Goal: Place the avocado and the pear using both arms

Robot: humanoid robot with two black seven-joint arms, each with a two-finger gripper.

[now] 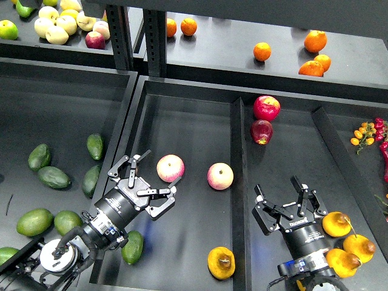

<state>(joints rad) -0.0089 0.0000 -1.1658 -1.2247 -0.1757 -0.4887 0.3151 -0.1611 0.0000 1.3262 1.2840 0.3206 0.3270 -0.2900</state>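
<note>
The left gripper (150, 177) hangs spread and empty beside a blushed pink-yellow apple (170, 168); the dark glossy avocado (132, 247) lies below. The right gripper (284, 201) (also spread) hovers right of the golden-orange pear (336, 224).

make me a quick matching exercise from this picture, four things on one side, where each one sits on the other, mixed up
Things:
1. avocado
2. pear
3. two dark red apples
4. oranges

Places:
A. upper shelf at the back
B. far end of the right bin
C. middle bin, near edge, beside the divider
D. middle bin, near left corner, below the left gripper

Pairs: 1-D, 2-C, 3-B, 4-A
</note>
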